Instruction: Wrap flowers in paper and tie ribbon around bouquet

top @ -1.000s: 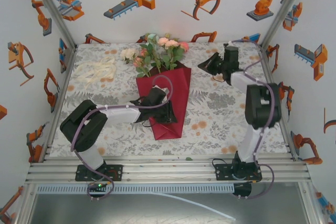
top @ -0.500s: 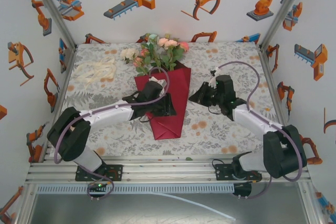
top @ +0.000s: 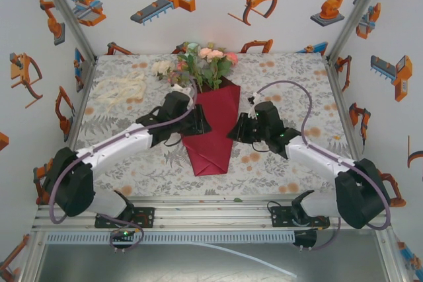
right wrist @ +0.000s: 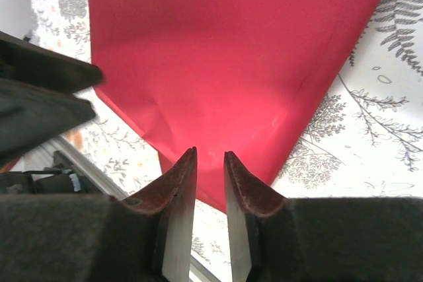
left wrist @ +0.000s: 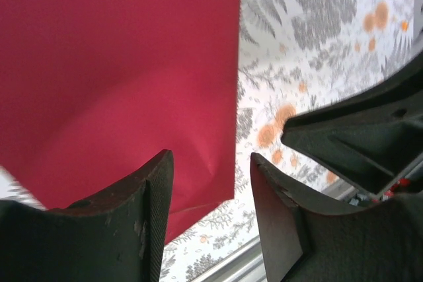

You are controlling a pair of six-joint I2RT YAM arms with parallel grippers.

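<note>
Bouquet [top: 215, 100] at centre of table [top: 284, 77]: flowers [top: 205, 64] fanned toward 12 o'clock, paper [top: 213, 138] folded into a cone pointing to 6. Left gripper [left wrist: 210, 163] at the cone's 9 o'clock edge, jaws well parted, empty. Right gripper [right wrist: 210, 156] at 3 o'clock, jaws barely parted, apparently hovering well above the sheet rather than pinching it. Squeeze both flaps inward evenly, hold the overlap flat, then free one arm for the ribbon [top: 122, 89] at 10 o'clock.

One bunch of flowers [top: 203, 64], one red paper [top: 213, 127], one white ribbon [top: 122, 88], two pincers: left pincer [left wrist: 211, 163], right pincer [right wrist: 210, 156].
</note>
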